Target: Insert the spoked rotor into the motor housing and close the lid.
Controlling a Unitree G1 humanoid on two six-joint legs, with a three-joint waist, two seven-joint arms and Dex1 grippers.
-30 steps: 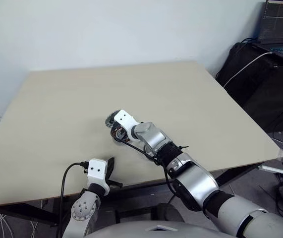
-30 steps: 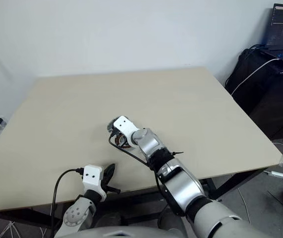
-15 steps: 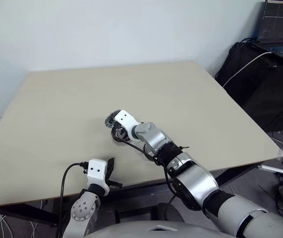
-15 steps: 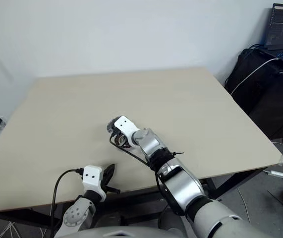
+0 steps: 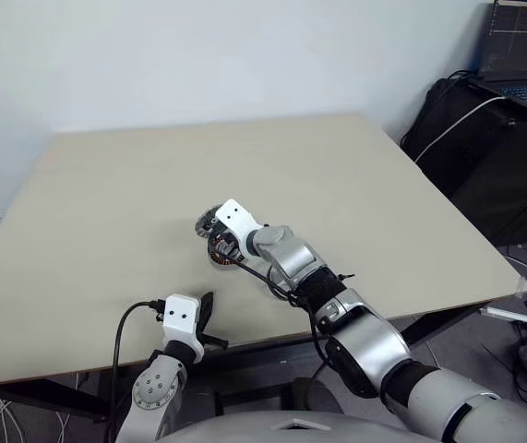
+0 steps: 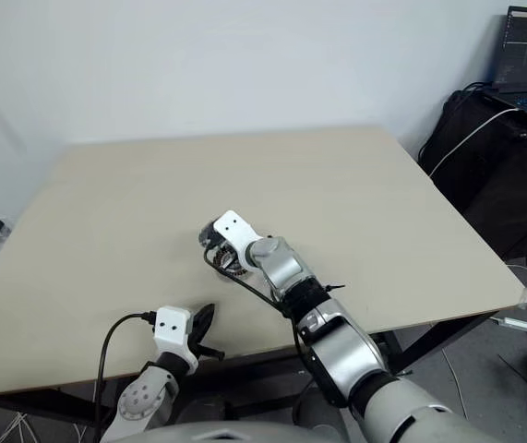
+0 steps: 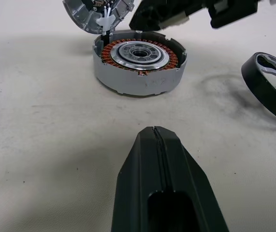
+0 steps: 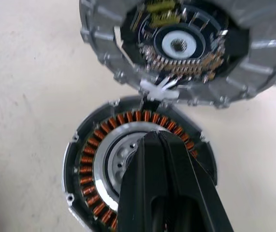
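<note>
Compared with a second ago, little is changed: the right arm's elbow is seen slightly straighter, while the right gripper (image 8: 163,140) is kept over the motor housing (image 7: 138,65) and the left gripper (image 7: 155,133) is unmoved near the lower left of the head views. The motor housing is found on the table (image 5: 355,175) at the centre of the head views, open, with its ring of copper windings around a silvery centre exposed and nothing set inside. The lid (image 8: 186,48) is tilted up at the housing's far edge, joined there by a small white piece. The spoked rotor (image 7: 270,82) is leaned on the table near the housing, apart from it. Both grippers' fingers are pressed together and nothing is held; whether the right fingertips touch the housing's centre cannot be told.
</note>
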